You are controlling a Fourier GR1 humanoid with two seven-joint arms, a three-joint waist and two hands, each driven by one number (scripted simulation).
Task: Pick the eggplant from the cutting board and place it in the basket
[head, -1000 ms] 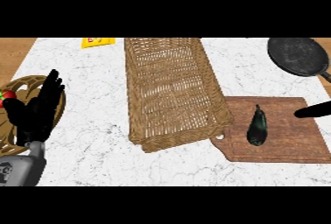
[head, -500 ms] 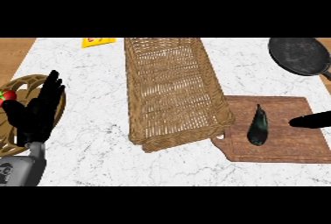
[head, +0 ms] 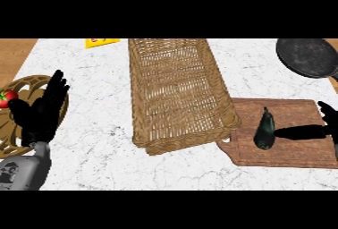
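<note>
Head view looks steeply down on a white marbled counter [head: 99, 147], and the eggplant [head: 264, 131] lies lengthwise on the wooden cutting board [head: 284, 154] at the lower right of the frame, near the board's left edge with its stem end pointing toward the top of the frame. From the right edge comes the right hand [head: 310, 129], low over the board; one dark finger stretches leftward to a point just beside the eggplant's flank, and I cannot tell whether it touches the skin. What shows of that hand is spread apart, with nothing clamped in it, which suits an approach from the side, the fingers not yet wrapped around the eggplant's body. The long woven basket [head: 178, 89] sits in the middle of the frame, its lower right corner just beside the board, so the carry looks short, a lift and a move leftward over the rim. At the left edge the left hand [head: 43, 112] rests with straight fingers up, over a round wicker tray [head: 20, 89] with a red fruit [head: 6, 98] showing on it. A black frying pan [head: 307, 58] lies at the upper right, well apart from the eggplant
</note>
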